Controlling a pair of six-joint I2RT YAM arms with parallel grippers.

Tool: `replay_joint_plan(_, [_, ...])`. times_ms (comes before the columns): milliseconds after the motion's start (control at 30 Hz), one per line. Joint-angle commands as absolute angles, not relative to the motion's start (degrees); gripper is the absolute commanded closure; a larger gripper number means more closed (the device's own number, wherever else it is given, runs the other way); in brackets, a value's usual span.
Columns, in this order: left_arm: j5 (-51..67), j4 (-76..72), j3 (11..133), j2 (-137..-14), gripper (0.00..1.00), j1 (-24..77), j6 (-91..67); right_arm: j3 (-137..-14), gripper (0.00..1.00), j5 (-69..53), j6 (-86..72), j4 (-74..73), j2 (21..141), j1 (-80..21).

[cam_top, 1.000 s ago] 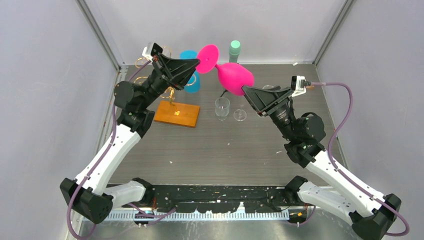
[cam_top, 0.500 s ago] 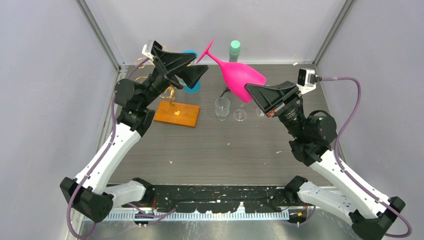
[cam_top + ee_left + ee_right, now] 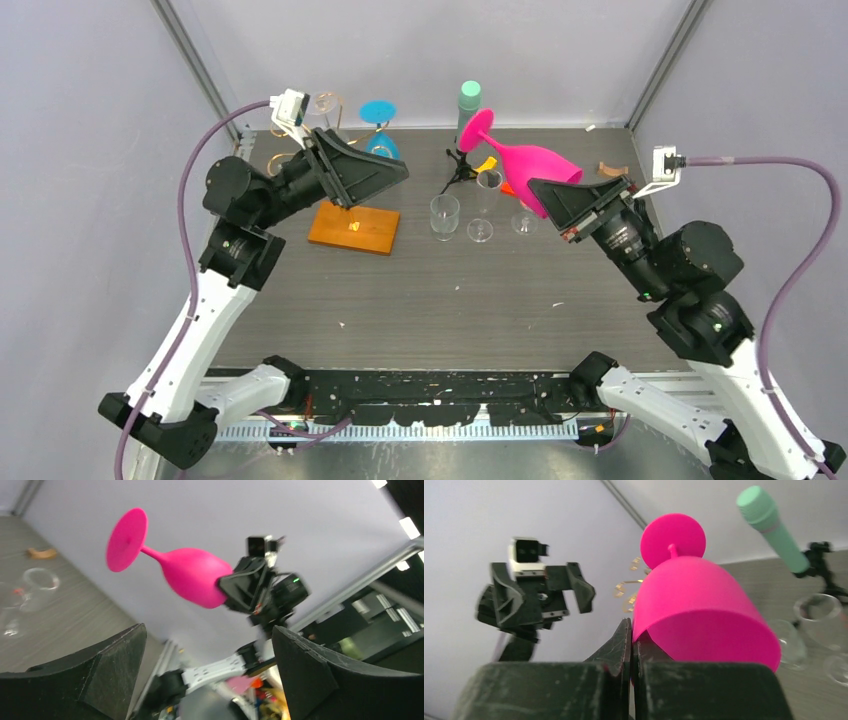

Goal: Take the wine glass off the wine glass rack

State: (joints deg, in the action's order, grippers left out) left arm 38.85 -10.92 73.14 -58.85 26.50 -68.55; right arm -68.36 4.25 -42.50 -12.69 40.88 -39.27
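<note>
The pink wine glass [image 3: 522,163] hangs tilted in the air above the table's back right, its foot pointing up and left. My right gripper [image 3: 540,192] is shut on the rim of its bowl; in the right wrist view the jaws [image 3: 631,630] pinch the wall of the pink wine glass [image 3: 699,612]. The wine glass rack [image 3: 353,228] stands at the back left, with gold scrolls and a blue glass [image 3: 380,125] hanging on it. My left gripper [image 3: 385,175] hovers over the rack, open and holding nothing. In its own view its fingers [image 3: 112,667] frame the pink wine glass [image 3: 192,575] from a distance.
A mint-green cylinder [image 3: 468,97] on a black tripod [image 3: 459,168] stands at the back centre. Several clear glasses, such as a tumbler [image 3: 444,215] and a small stemmed glass [image 3: 480,230], stand under and beside the pink glass. Grey walls close in the sides.
My left gripper let go of the pink glass's stem, opened wide and moved a little toward the front. My right gripper shut on the bowl's rim and carried the glass right.
</note>
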Motion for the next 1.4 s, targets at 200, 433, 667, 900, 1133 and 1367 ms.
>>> replay_joint_plan(200, [36.82, 21.94, 78.71, -54.19, 0.0, 26.54, -28.58, -78.37, 1.0, 4.92, -23.98, -57.74, 50.57, -39.29])
replay_joint_plan(433, [33.87, 26.52, 77.56, -53.05, 0.0, 26.54, -23.59, -79.87, 1.0, 15.4, -23.39, -66.07, 61.69, -39.24])
replay_joint_plan(667, [31.28, 28.23, 76.54, -52.4, 0.0, 26.54, -21.15, -76.73, 1.0, 15.57, -22.83, -64.91, 73.6, -29.18])
replay_joint_plan(900, [29.96, 28.2, 75.37, -51.69, 0.0, 26.54, -20.66, -76.92, 1.0, 7.37, -22.28, -59.06, 82.45, -22.51])
replay_joint_plan(1133, [28.72, 28.74, 74.31, -50.7, 0.0, 26.54, -20.29, -81.45, 1.0, 7.57, -21.87, -60.06, 88.15, -20.59])
replay_joint_plan(1367, [26.79, 29.84, 75.02, -50.27, 0.0, 26.54, -19.25, -83.06, 0.87, 6.82, -20.85, -61.32, 90.13, -19.1])
